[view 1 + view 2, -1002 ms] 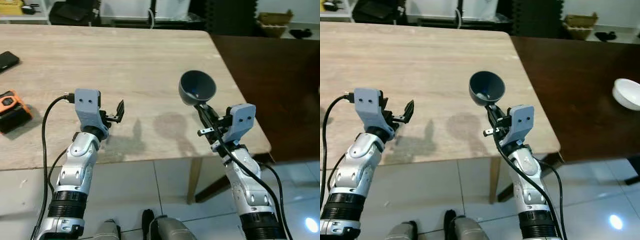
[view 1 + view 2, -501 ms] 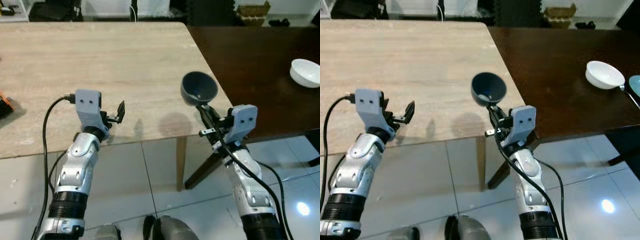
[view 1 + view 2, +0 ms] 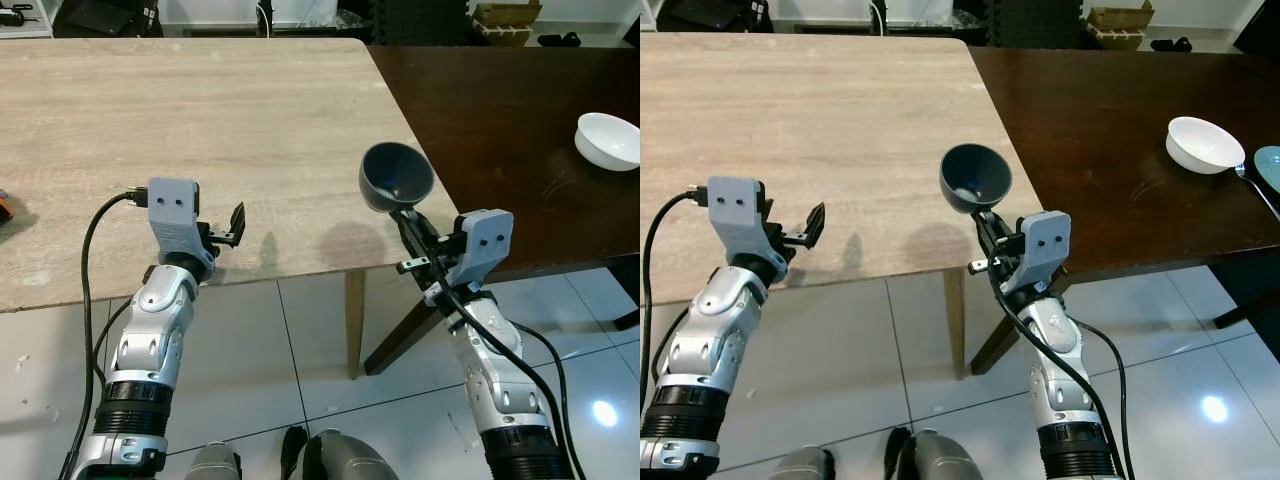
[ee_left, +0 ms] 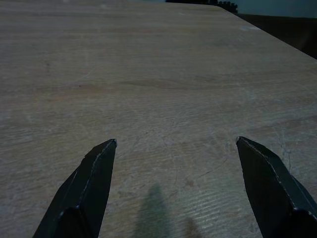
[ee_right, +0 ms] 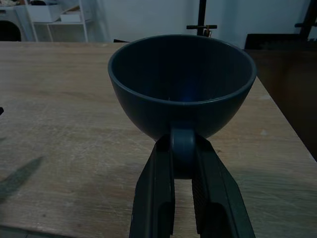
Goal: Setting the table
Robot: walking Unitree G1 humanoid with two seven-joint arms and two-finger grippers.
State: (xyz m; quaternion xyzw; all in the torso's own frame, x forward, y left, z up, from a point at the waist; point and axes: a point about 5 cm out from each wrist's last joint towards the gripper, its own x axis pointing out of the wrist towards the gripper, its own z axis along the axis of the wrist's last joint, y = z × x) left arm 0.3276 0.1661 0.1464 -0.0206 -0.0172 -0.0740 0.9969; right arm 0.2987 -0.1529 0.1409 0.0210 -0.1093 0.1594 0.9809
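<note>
Here, a dark blue-grey bowl [image 3: 396, 176] with a smooth, deep rounded body and a handle on its side is held in the air by the right gripper [image 3: 409, 218], whose two black fingers [image 5: 154, 198] are clamped on that handle. The bowl sits at the very tip of the gripper, tilted so that its open mouth faces up and toward the robot, and it hangs above the near right corner of the light wooden table [image 3: 200, 130], casting a soft shadow on the wood below. The left gripper [image 3: 236, 224] hovers over the near edge of the same table, well apart from the bowl, its fingers spread wide and holding nothing.

The right wrist view looks straight into the bowl's empty hollow and shows the handle pinched between the fingers, a detail the head camera sees only from above. The left wrist view shows the two parted fingertips [image 4: 89, 183] over bare wood grain. The head views take in more: a dark brown table [image 3: 1120, 130] butted against the light one on the robot's right, a white bowl [image 3: 1204, 144] resting on it far from the grippers, and, in the right eye view, a fork [image 3: 1256, 185] just beside a pale blue dish [image 3: 1270, 165] at the frame's edge.
</note>
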